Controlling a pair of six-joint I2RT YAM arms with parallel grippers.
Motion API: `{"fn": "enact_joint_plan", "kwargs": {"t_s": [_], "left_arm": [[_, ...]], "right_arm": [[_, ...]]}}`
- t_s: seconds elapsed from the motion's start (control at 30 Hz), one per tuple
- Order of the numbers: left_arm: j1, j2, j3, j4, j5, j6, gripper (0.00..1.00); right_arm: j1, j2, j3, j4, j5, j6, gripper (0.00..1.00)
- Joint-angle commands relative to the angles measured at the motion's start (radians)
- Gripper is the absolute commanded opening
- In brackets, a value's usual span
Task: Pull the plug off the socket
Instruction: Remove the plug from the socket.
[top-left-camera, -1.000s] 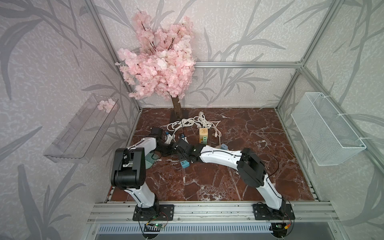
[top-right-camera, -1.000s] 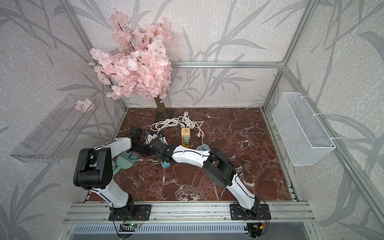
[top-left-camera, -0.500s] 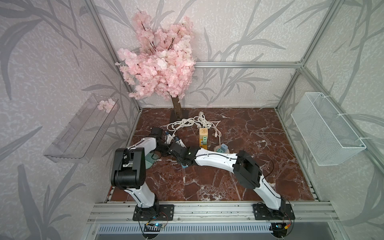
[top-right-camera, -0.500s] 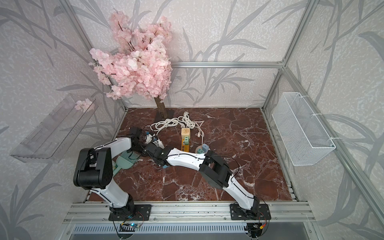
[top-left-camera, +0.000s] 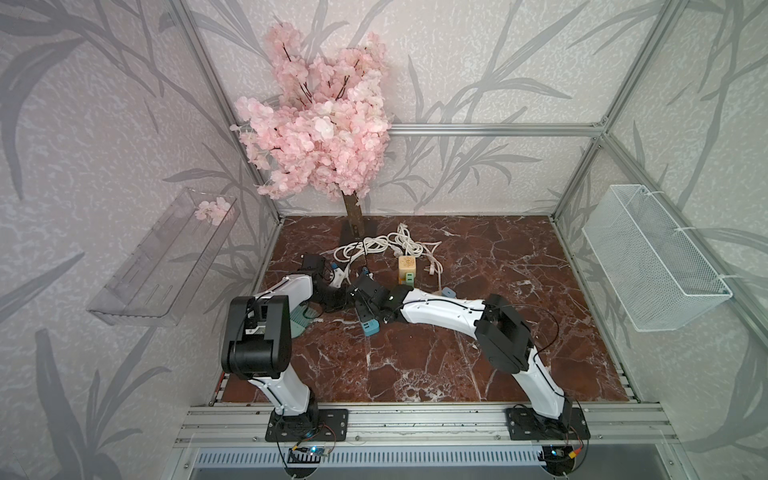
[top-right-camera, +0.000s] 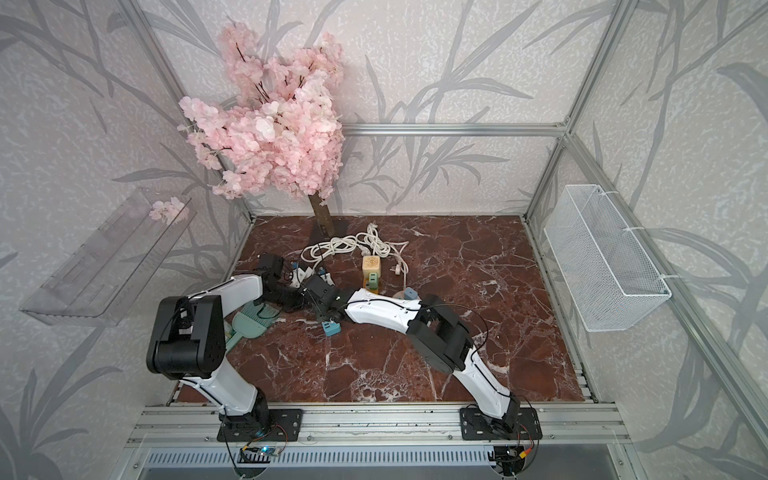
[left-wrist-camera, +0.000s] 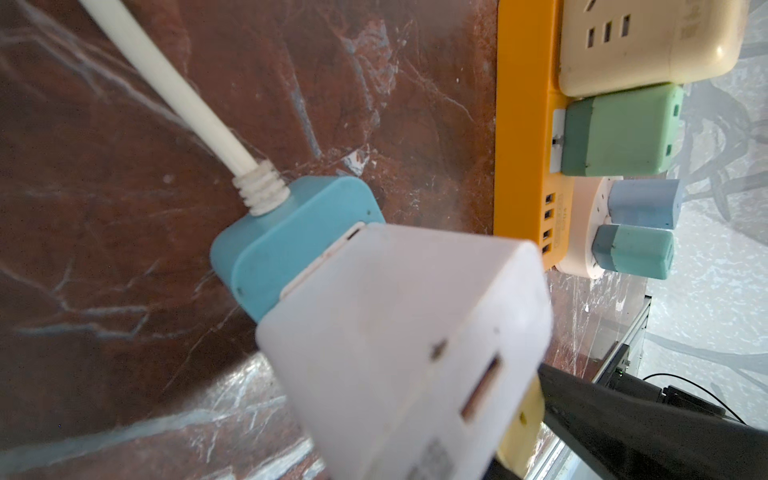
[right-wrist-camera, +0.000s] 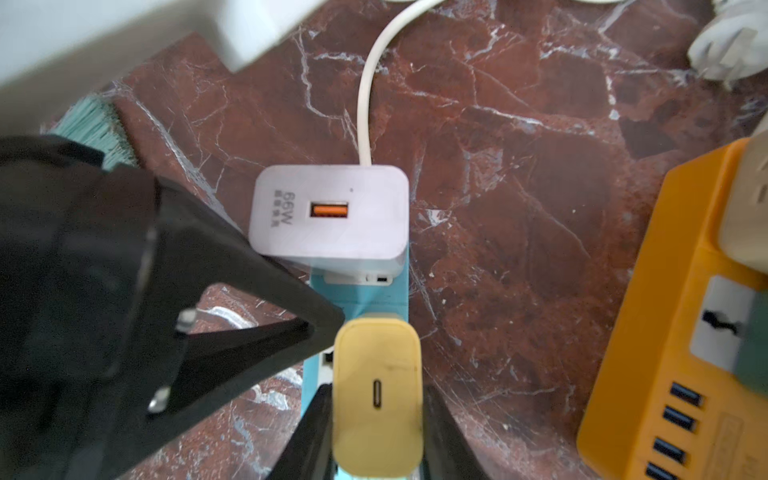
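A robot lab cell: aluminium frame (top-left-camera: 494, 129), wallpapered panels (top-left-camera: 519, 62), mounting rail (top-left-camera: 415, 420), fake tree (top-left-camera: 320, 141).

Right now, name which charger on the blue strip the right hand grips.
The yellow charger, clamped by the right hand; the white one has an orange port.

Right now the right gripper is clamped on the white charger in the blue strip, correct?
Not quite: the right gripper is clamped on the yellow charger in the blue strip, as the right wrist view shows. The white charger stands beside it.

White charger (left-wrist-camera: 399, 353) on blue socket (left-wrist-camera: 291, 249)
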Motion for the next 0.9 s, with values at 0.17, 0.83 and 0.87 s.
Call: {"fn": "enact_joint_plan", "kwargs": {"t_s": [0.17, 0.83, 0.87], "left_arm": [[0.004, 0.022, -0.017, -0.032, -0.112, 0.018, 0.0], [0.004, 0.029, -0.015, -0.037, -0.119, 0.023, 0.0], [0.004, 0.028, -0.015, -0.036, -0.12, 0.023, 0.0]], "right_arm": [[0.033, 0.007, 0.044, -0.034, 0.036, -0.037, 0.0], [0.066, 0.022, 0.167, -0.121, 0.081, -0.076, 0.0], [0.065, 0.018, 0.162, -0.118, 0.078, -0.071, 0.0]]}}
